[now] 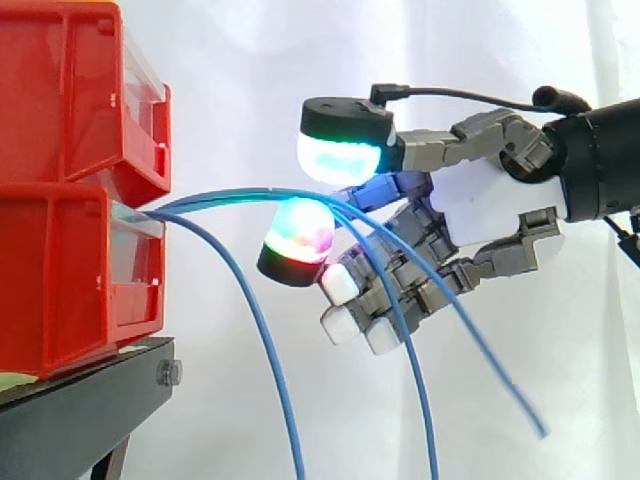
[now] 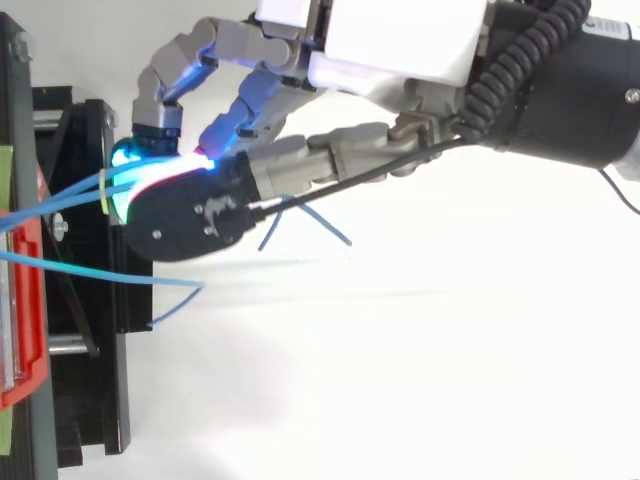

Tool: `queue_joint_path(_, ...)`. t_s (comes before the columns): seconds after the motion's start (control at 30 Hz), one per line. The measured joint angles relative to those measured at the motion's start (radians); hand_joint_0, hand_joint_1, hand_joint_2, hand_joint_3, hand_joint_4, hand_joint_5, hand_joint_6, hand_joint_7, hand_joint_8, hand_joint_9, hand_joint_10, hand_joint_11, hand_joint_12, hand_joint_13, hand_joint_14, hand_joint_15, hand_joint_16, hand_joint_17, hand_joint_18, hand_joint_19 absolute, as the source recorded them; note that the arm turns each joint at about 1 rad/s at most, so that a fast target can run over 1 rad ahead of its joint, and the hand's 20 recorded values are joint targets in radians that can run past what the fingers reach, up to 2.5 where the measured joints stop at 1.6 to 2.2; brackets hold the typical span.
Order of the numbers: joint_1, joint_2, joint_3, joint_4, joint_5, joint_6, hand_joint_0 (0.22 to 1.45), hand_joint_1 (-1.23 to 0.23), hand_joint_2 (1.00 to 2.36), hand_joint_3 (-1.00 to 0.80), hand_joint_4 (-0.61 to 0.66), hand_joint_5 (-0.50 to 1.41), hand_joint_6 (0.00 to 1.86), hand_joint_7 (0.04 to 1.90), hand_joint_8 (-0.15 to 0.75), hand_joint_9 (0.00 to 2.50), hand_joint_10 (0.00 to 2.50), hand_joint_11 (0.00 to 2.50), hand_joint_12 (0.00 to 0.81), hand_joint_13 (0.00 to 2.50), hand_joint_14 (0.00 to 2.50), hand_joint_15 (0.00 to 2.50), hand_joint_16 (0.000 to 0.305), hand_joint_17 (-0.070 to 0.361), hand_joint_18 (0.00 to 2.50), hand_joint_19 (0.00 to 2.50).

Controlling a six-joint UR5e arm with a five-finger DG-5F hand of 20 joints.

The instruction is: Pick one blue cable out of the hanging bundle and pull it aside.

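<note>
Side view: the hand (image 1: 480, 205) pinches a blue cable (image 1: 222, 196) between its pads (image 1: 340, 155) right of the red bin (image 1: 80, 270) (likely light, limp, slippery); this hold looks sound.

Side view level, close; top view straight down, close. Shared: hand (image 1: 480, 205), blue cables (image 1: 230, 194), red bins (image 1: 60, 270).

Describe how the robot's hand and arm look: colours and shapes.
The hand has a white palm shell and grey, boxy, jointed fingers. The tips are thick rounded pads: one glows cyan-green, another magenta and red, both black-backed, others white. The arm behind is a black cylinder.
</note>
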Motion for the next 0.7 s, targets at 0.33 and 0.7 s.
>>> queue_joint_path(0.33, -0.001, 0.001, -0.001, 0.0, 0.0, -0.001, 0.61, -0.72, 1.02, -0.09, 0.03, -0.13, 0.95, 0.85, 0.328, 0.98, 0.02, 0.53, 0.311, 0.81, 0.02, 0.38, 0.047, 0.105, 0.76, 0.49)
queue_joint_path(0.7, -0.003, 0.001, -0.001, 0.0, 0.0, -0.001, 0.74, -0.88, 1.01, -0.37, -0.1, -0.15, 0.97, 0.87, 0.257, 0.9, 0.02, 0.57, 0.285, 0.73, 0.02, 0.39, 0.041, 0.092, 0.69, 0.46)
